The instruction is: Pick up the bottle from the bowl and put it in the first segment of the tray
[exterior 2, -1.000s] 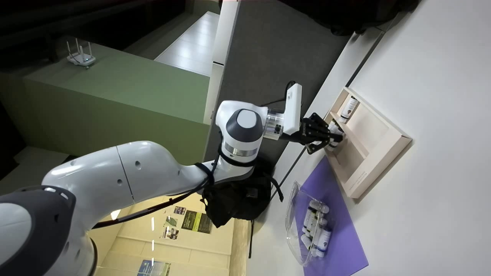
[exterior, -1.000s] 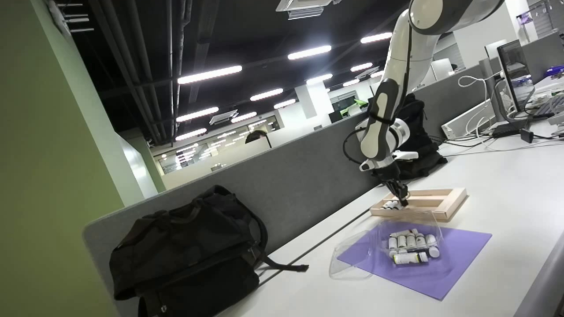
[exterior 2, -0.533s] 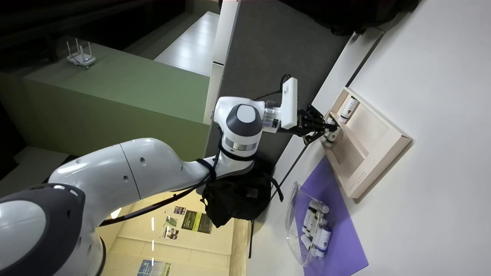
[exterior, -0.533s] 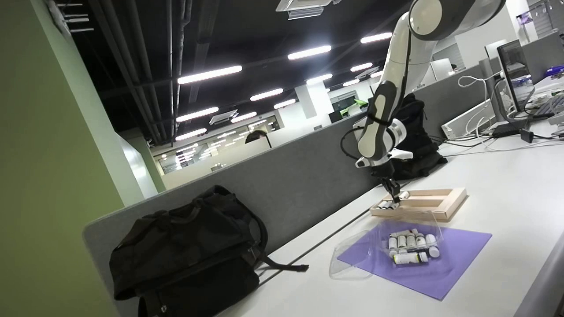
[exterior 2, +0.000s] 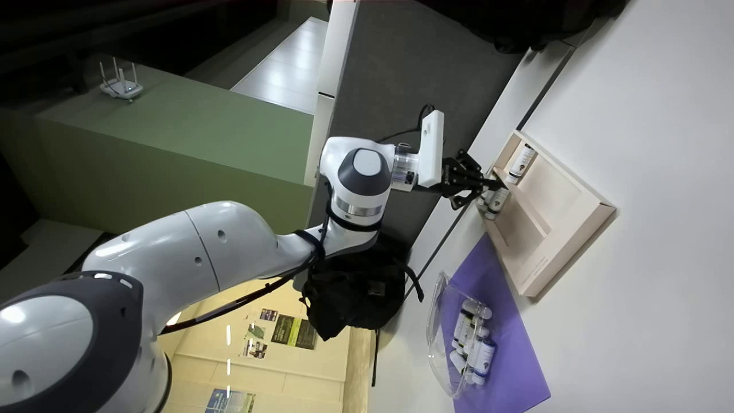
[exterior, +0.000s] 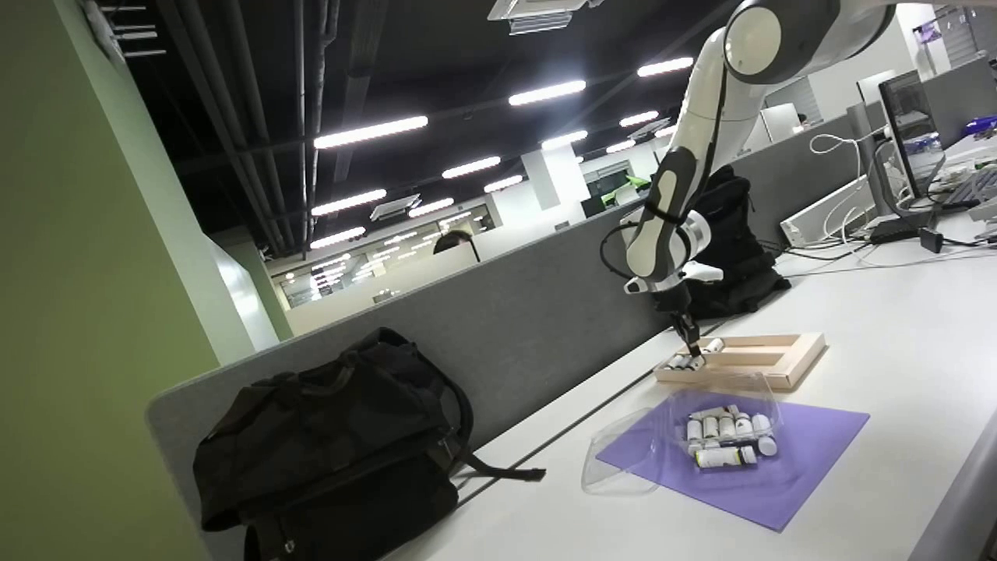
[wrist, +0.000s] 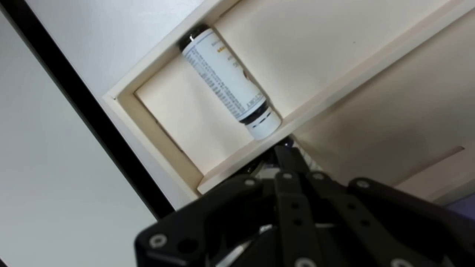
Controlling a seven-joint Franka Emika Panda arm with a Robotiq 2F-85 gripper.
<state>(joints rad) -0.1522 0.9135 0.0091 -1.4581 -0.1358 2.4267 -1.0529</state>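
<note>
While the black jointed hand [exterior 2: 502,184] has its fingertips [wrist: 289,161] together, one cylindrical white-labelled bottle [exterior 2: 498,201] lies just beside them in the light tan wooden tray [exterior 2: 569,244], its long axis crosswise in the compartment [exterior 2: 520,228], so to lift straight up seems safest.

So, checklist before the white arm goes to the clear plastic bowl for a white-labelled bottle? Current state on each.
1. Supply: ok, several white-labelled bottles in the clear plastic bowl on the flat purple mat.
2. Black end effector open for grasping: not ok, fingers look closed together.
3. Light tan rectangular wooden tray flat on white table: ok.
4. End effector clear of white-labelled tray bottles beneath: cannot tell, contact hidden.
5. Room beside lone white-capped bottle in its segment: ok, bare floor.
6. Which segment counts as first: cannot tell, no readable marking.
</note>
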